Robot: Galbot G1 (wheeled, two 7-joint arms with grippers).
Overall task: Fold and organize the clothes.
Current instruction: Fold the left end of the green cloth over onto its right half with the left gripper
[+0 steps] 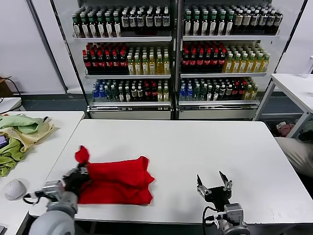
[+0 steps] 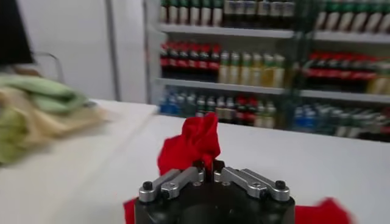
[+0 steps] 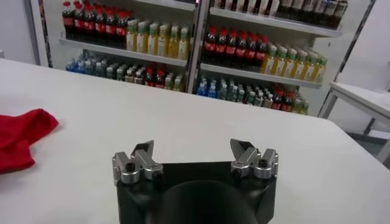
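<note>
The red T-shirt (image 1: 120, 179) lies bunched and partly folded on the white table (image 1: 195, 147), near its front left corner. My left gripper (image 1: 80, 171) is shut on a pinch of the shirt's left end, and a tuft of red cloth (image 2: 195, 143) stands up above the closed fingers. My right gripper (image 1: 213, 185) is open and empty, low over the table's front edge to the right of the shirt. In the right wrist view the shirt's edge (image 3: 21, 140) lies well apart from the right gripper (image 3: 194, 155). The cartoon print is hidden.
A second white table (image 1: 34, 166) on the left holds pale green and yellow cloths (image 1: 19, 132) and a grey mouse (image 1: 15, 188). Drink coolers (image 1: 171, 54) stand behind. Another table (image 1: 298, 85) is at the far right.
</note>
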